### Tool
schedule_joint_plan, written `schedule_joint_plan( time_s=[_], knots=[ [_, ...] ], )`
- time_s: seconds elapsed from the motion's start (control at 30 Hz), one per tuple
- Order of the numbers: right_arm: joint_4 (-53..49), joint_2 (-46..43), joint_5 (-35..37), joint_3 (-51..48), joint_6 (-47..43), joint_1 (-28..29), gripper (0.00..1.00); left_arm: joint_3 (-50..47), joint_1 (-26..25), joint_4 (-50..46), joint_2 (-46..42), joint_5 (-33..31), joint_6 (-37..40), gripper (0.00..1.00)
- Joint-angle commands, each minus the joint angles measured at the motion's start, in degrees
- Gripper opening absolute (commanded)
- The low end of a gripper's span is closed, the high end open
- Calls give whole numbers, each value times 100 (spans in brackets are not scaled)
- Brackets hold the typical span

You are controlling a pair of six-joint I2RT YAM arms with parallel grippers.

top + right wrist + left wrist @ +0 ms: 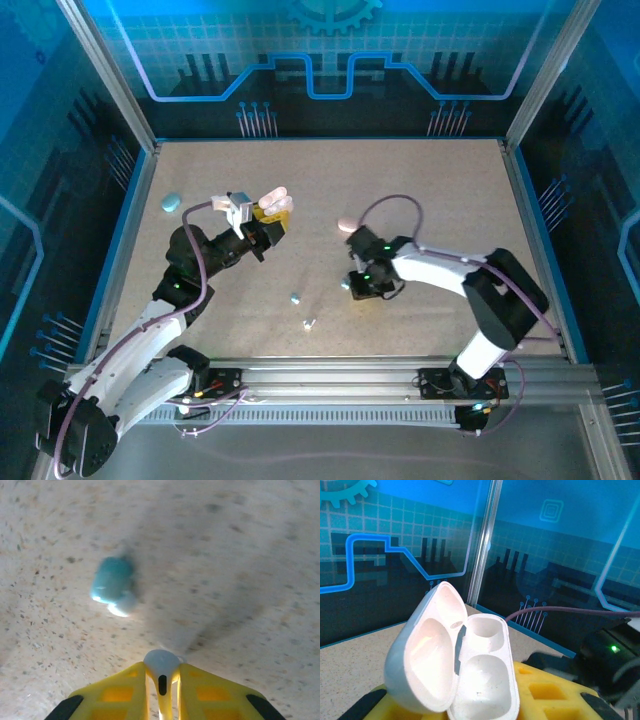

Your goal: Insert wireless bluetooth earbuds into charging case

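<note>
Three cases are counted: a light-blue case (171,203), a pink case (347,222) and a white case (485,680), opened. Four earbuds are made out with certainty: two light-blue earbuds (295,298), a silvery earbud (309,323) and a white earbud (161,662). Two arms are counted: a left arm (160,310) and a right arm (440,268).

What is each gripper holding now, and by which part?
The left gripper holds the open charging case by its lower body. The right gripper pinches a pale earbud by its sides, with the rounded end poking out past the fingertips.
</note>
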Motion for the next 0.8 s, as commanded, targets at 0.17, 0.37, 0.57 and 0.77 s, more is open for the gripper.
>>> schedule_joint_plan(
  time_s=[0.17,0.37,0.57,0.77],
  knots=[
    [1756,-401,-2496,-1332,1223,-1400,23,148,35,144,79,-34,-114,28],
    [1425,-738,-2197,-1581,1248,-1763,27,148,42,150,92,-25,-133,28],
    [721,-1135,-1733,-1444,1048,-1816,32,165,42,198,152,8,-162,28],
    [-193,-1398,-902,-921,408,-1656,42,161,37,224,168,28,-176,29]
  ],
)
